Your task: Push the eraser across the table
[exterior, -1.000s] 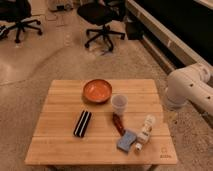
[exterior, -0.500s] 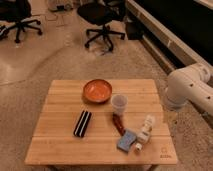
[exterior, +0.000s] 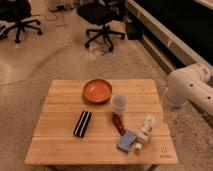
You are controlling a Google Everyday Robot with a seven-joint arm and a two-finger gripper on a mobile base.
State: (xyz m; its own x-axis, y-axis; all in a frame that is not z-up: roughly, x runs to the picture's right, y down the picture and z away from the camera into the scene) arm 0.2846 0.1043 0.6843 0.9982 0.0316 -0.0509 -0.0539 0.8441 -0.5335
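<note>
Bamboo-coloured slatted table (exterior: 60,150) holds everything. The black eraser (exterior: 82,123) with two pale stripes lies flat, left of centre, long axis running roughly front to back and slightly tilted. It touches nothing. Open wood sits on its left and front, so it probably has room to slide that way. To its right the clutter is tight. An orange bowl (exterior: 97,91) sits behind it, and a clear plastic cup (exterior: 119,104) stands just right of the bowl. A small reddish-brown thing (exterior: 118,125) lies in front of the cup, near a blue sponge block (exterior: 127,141). A white bottle (exterior: 146,129) lies tipped beside the sponge.

The white robot arm (exterior: 187,90) hangs off the table's right edge, well apart from the eraser. The gripper is out of frame, past the right or lower edge, so I cannot tell whether it is open or closed. The push has not begun. My judgement is that a reach from the right must clear the cup and bottle first, so coming over the top looks safer.
</note>
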